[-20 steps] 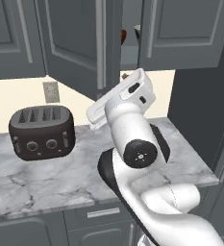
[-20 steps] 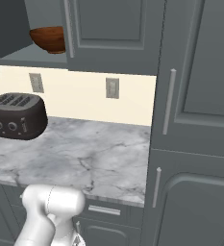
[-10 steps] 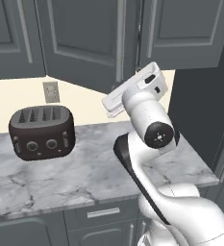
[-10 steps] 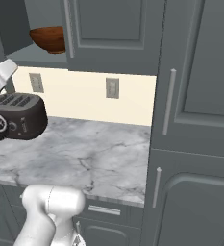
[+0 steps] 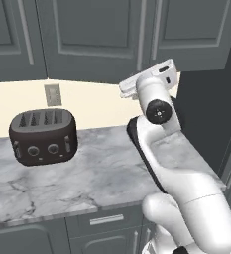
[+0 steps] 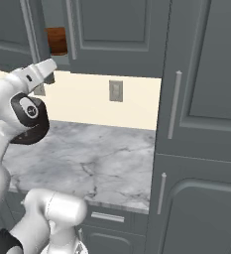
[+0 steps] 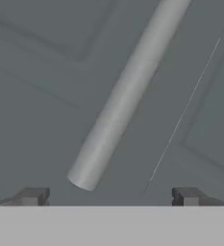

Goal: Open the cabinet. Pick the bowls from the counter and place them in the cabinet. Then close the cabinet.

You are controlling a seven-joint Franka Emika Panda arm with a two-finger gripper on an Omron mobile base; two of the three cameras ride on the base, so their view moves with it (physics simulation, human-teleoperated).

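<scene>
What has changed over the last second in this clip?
The cabinet door has swung nearly shut, with the brown bowl showing through a narrow gap. The arm rose; the open pincer faces the bar handle. Toaster and counter unchanged.

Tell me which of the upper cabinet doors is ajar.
The upper door just left of the narrow gap that shows the reddish-brown bowl. Its handle edge stands off the frame, while the doors to the right sit shut.
</scene>
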